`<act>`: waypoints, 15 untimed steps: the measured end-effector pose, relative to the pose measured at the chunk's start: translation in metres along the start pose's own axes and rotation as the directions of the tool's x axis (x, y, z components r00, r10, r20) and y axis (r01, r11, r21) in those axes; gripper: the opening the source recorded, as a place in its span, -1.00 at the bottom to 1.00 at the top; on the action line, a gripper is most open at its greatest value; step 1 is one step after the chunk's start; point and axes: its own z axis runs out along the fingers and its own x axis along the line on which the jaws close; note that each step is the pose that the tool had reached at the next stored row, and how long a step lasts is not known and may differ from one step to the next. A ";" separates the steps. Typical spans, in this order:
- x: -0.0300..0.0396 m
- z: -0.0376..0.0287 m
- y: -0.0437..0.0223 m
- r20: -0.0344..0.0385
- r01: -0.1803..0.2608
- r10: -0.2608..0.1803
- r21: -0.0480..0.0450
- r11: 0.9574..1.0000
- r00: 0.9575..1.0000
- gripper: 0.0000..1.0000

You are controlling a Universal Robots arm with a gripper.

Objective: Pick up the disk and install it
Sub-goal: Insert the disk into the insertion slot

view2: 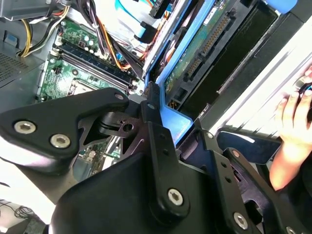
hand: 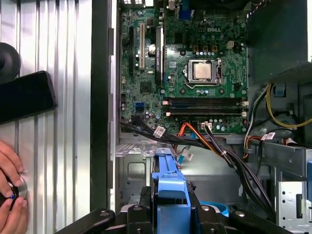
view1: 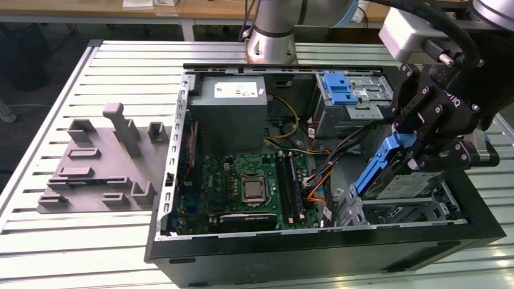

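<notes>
The disk (view1: 404, 184) is a silver drive in a blue carrier frame. It hangs tilted on edge over the metal drive bay (view1: 410, 212) at the corner of the open computer case on the exterior view's right. My gripper (view1: 419, 155) is shut on it, its black fingers clamping the carrier's upper end. In the first wrist view the blue carrier (hand: 168, 181) stands between my fingers (hand: 145, 204), above the bay floor (hand: 134, 170). The second wrist view shows the disk's green circuit-board underside (view2: 194, 54) and the blue carrier tab (view2: 174, 122) at my gripper (view2: 161, 127).
The case holds a green motherboard (view1: 241, 186), a grey power-supply box (view1: 233, 99), a blue latch on a silver cage (view1: 349, 90) and cable bundles (view1: 333, 159) beside the bay. A grey fixture (view1: 100, 162) lies on the slatted table. A person's hand (hand: 10, 204) rests nearby.
</notes>
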 end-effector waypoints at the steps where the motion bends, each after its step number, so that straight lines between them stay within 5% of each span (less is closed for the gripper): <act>1: 0.0000 0.0010 -0.0001 0.000 0.000 0.000 0.000 1.000 1.000 -0.27; 15: 0.0000 0.0152 -0.0006 0.000 0.000 0.000 0.000 1.000 1.000 -0.27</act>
